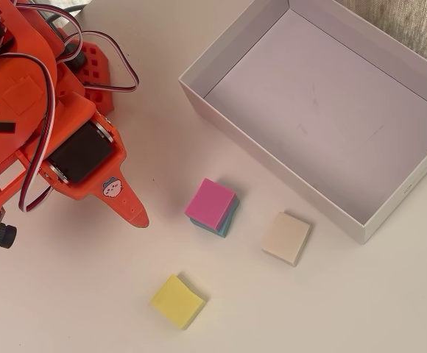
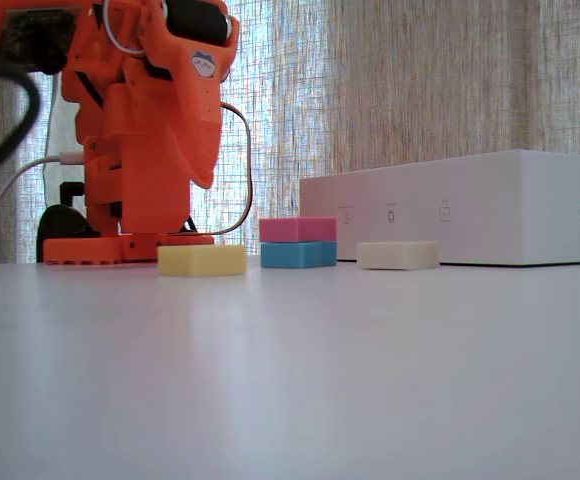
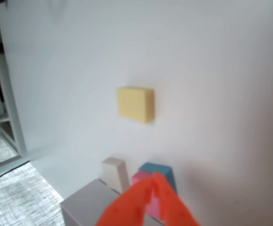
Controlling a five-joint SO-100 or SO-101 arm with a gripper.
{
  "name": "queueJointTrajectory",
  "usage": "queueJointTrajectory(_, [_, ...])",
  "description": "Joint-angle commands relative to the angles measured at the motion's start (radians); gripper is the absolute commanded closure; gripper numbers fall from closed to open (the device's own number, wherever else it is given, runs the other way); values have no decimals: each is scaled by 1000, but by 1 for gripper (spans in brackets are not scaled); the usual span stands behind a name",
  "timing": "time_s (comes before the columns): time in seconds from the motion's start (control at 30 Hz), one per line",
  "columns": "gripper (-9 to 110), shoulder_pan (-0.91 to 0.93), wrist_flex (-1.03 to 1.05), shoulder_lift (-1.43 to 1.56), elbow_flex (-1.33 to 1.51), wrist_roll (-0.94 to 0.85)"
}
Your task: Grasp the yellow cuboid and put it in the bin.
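Gripper (image 3: 151, 182) is hanging above the table with its jaws pinched together and holding nothing, so I'd be opening it wide before dropping squarely over the yellow cuboid (image 1: 177, 301), which is sitting alone, well apart from the bin (image 1: 270, 151).

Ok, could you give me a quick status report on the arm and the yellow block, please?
Gripper shut, empty, raised off the table. Yellow cuboid flat on the table, untouched, outside the bin. Pink-on-teal stack nearby, not blocking.
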Motion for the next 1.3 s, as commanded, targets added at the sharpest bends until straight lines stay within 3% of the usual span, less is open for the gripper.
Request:
queueJointTrajectory(0.0, [110, 5, 0, -5, -3, -6])
queueJointTrajectory(0.53, [110, 0, 0, -3, -3, -8])
queueJointTrajectory(0.97, [103, 0, -2, -5, -3, -14])
queueJointTrajectory(1.17, [81, 40, -150, -106, -32, -86])
queueJointTrajectory(1.27, [79, 46, -247, -219, -115, -94])
